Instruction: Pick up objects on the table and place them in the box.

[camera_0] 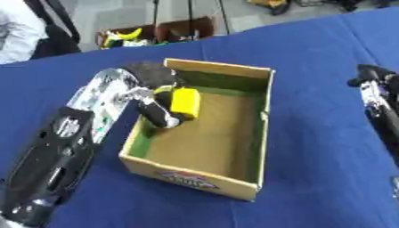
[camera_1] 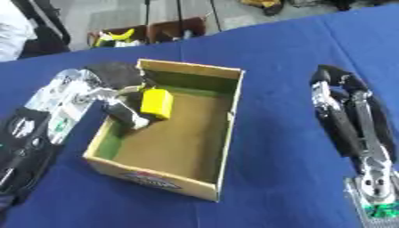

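Left hand (camera_0: pixel 156 104): reaching over the near-left wall of the box, fingers curling round the yellow block (camera_0: pixel 185 102) and grasping it.

Yellow block: hanging inside the box by its left wall, up above the floor, not yet set down as far as can be told.

Box (camera_0: pixel 261 133): sitting open on the blue surface (camera_0: pixel 311 67) in the middle, brown floor showing bare, nothing else lying inside.

Right hand (camera_1: pixel 343 107): held up above the blue surface well apart from the box, fingers bent and relaxed, holding nothing.

Done so far: getting the block lifted and brought over the box, judging by where it is now.

Left to do: probably letting go of the block so it drops onto the box floor, then pulling the left hand out.

Other things to pick up: seeing none on the blue surface here, so maybe this block is the last one, but not sure.
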### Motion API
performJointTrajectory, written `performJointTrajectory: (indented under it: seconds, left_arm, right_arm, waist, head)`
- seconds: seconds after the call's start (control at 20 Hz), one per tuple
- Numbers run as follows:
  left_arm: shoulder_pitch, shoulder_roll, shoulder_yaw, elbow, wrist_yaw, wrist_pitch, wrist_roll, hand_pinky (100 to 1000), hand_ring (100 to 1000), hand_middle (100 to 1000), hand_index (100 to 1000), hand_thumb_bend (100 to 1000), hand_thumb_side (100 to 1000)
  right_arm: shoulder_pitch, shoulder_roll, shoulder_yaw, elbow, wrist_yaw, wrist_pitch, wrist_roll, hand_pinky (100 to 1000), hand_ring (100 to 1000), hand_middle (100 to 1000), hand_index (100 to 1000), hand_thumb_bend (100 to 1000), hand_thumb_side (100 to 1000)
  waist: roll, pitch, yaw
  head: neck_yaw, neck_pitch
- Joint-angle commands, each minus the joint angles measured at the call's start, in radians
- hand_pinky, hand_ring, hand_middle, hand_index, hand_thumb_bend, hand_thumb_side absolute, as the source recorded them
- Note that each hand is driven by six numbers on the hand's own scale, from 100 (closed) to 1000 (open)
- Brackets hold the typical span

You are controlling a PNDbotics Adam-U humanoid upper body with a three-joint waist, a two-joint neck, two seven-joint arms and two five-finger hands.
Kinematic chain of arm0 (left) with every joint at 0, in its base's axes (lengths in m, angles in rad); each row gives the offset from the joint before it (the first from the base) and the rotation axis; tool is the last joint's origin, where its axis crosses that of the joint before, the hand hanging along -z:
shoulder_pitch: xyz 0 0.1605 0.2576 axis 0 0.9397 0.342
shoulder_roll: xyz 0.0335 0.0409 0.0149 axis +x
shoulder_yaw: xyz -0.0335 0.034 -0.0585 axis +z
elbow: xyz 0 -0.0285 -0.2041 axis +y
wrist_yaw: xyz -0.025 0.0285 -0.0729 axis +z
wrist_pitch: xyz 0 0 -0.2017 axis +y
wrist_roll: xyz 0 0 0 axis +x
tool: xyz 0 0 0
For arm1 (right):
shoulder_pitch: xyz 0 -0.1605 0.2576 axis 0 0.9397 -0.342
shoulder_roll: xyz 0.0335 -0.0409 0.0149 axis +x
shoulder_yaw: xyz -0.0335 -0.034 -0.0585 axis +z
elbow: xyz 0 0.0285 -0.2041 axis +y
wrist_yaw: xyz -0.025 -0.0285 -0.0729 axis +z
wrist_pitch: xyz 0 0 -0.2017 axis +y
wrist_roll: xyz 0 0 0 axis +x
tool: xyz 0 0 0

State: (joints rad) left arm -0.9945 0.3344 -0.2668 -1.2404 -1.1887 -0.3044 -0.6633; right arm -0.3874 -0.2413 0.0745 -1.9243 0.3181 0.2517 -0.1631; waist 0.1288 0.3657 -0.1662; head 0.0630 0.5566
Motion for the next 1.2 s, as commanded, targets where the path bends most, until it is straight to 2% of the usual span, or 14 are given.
performJointTrajectory:
  seconds: [0.05, 0.1, 0.15, 0.2, 0.25, 0.3, 0.35, 0.6, 0.8, 0.95, 1.2]
  left_arm:
    - [0.000, -0.007, -0.016, 0.020, 0.004, -0.012, -0.009, 429, 647, 770, 863, 100, 667]
    - [0.000, -0.007, -0.018, 0.019, 0.007, -0.015, -0.014, 462, 695, 845, 965, 100, 828]
    - [0.000, -0.006, -0.018, 0.016, 0.009, -0.019, -0.020, 469, 706, 863, 990, 100, 866]
    - [0.000, -0.005, -0.018, 0.010, 0.006, -0.020, -0.025, 518, 753, 930, 1000, 166, 917]
    - [0.000, -0.004, -0.017, 0.004, 0.000, -0.019, -0.033, 537, 768, 948, 1000, 233, 920]
    - [0.001, -0.002, -0.017, -0.002, -0.008, -0.016, -0.041, 600, 810, 980, 1000, 405, 915]
    - [0.002, 0.001, -0.015, -0.008, -0.020, -0.012, -0.053, 632, 831, 993, 1000, 489, 910]
    - [0.004, 0.019, 0.002, -0.071, -0.095, 0.024, -0.098, 687, 860, 1000, 1000, 644, 911]
    - [0.007, 0.035, 0.019, -0.118, -0.186, 0.069, -0.081, 706, 865, 1000, 1000, 714, 921]
    - [0.013, 0.044, 0.031, -0.132, -0.235, 0.089, -0.064, 712, 863, 1000, 1000, 690, 919]
    - [0.021, 0.058, 0.051, -0.170, -0.214, 0.094, -0.067, 716, 866, 1000, 1000, 679, 938]
  right_arm:
    - [-0.013, -0.004, 0.000, -0.026, -0.005, -0.001, 0.003, 890, 1000, 656, 858, 100, 849]
    - [-0.013, -0.004, 0.000, -0.026, -0.005, -0.001, 0.003, 890, 1000, 656, 858, 100, 850]
    - [-0.013, -0.004, 0.000, -0.026, -0.005, -0.001, 0.003, 890, 1000, 656, 858, 100, 849]
    - [-0.013, -0.004, 0.001, -0.026, -0.005, -0.001, 0.004, 890, 1000, 656, 857, 100, 849]
    - [-0.013, -0.004, 0.001, -0.027, -0.005, -0.001, 0.004, 890, 1000, 656, 857, 100, 850]
    - [-0.012, -0.004, 0.001, -0.027, -0.005, 0.000, 0.004, 890, 1000, 656, 857, 100, 850]
    - [-0.011, -0.004, 0.001, -0.026, -0.005, 0.000, 0.004, 890, 1000, 656, 857, 100, 850]
    - [-0.004, -0.003, 0.001, -0.026, -0.006, 0.000, 0.003, 890, 1000, 655, 857, 100, 850]
    - [-0.002, -0.001, 0.001, -0.025, -0.006, 0.000, 0.003, 890, 1000, 655, 857, 100, 849]
    - [0.001, 0.000, 0.000, -0.024, -0.006, 0.001, 0.002, 890, 1000, 655, 857, 100, 848]
    - [0.003, 0.001, -0.001, -0.023, -0.006, 0.001, -0.001, 890, 1000, 655, 856, 100, 848]
  waist:
    - [-0.005, -0.012, -0.003]
    - [-0.005, -0.012, -0.003]
    - [-0.004, -0.012, -0.003]
    - [-0.004, -0.012, -0.002]
    - [-0.004, -0.012, -0.002]
    - [-0.005, -0.013, -0.001]
    - [-0.005, -0.014, 0.000]
    - [-0.006, -0.020, 0.010]
    - [-0.011, -0.024, 0.014]
    - [-0.015, -0.026, 0.017]
    - [-0.020, -0.029, 0.026]
  head:
    - [-0.002, -0.014]
    - [-0.002, -0.015]
    - [-0.003, -0.015]
    - [-0.004, -0.015]
    - [-0.005, -0.015]
    - [-0.006, -0.014]
    - [-0.007, -0.013]
    - [-0.012, -0.009]
    - [-0.013, -0.012]
    - [-0.014, -0.013]
    - [-0.017, -0.017]
